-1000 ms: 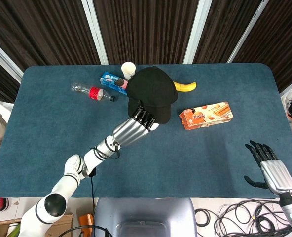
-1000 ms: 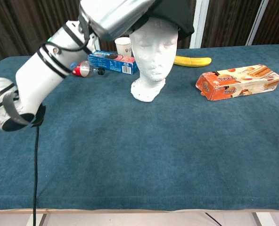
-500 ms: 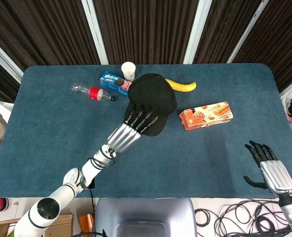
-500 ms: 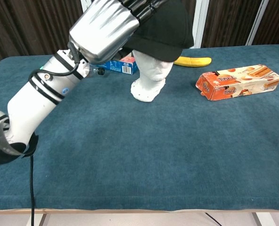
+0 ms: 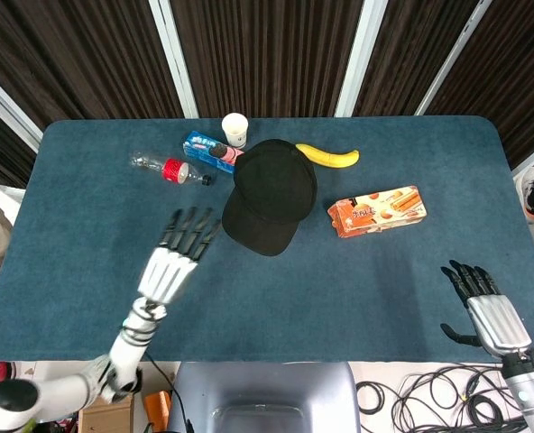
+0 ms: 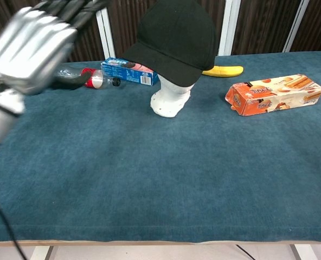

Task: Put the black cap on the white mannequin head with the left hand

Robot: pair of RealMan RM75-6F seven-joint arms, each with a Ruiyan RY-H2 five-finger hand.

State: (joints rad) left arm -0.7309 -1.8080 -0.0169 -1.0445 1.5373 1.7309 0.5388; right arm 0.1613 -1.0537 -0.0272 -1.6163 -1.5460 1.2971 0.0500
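The black cap (image 5: pixel 269 194) (image 6: pixel 177 39) sits on the white mannequin head (image 6: pixel 171 100) and hides its face; only the neck and base show in the chest view. My left hand (image 5: pixel 177 257) (image 6: pixel 33 46) is open, fingers spread, well left of the cap and touching nothing. It looks blurred in the chest view. My right hand (image 5: pixel 483 307) is open at the table's near right corner, holding nothing.
Behind the mannequin head lie a plastic bottle (image 5: pixel 170 169), a blue snack box (image 5: pixel 206 149), a paper cup (image 5: pixel 235 128) and a banana (image 5: pixel 328 156). An orange biscuit box (image 5: pixel 377 210) (image 6: pixel 274 93) lies to the right.
My left hand let go of the cap and drew back to the left and toward me. The cap settled lower over the mannequin head. The right hand barely moved.
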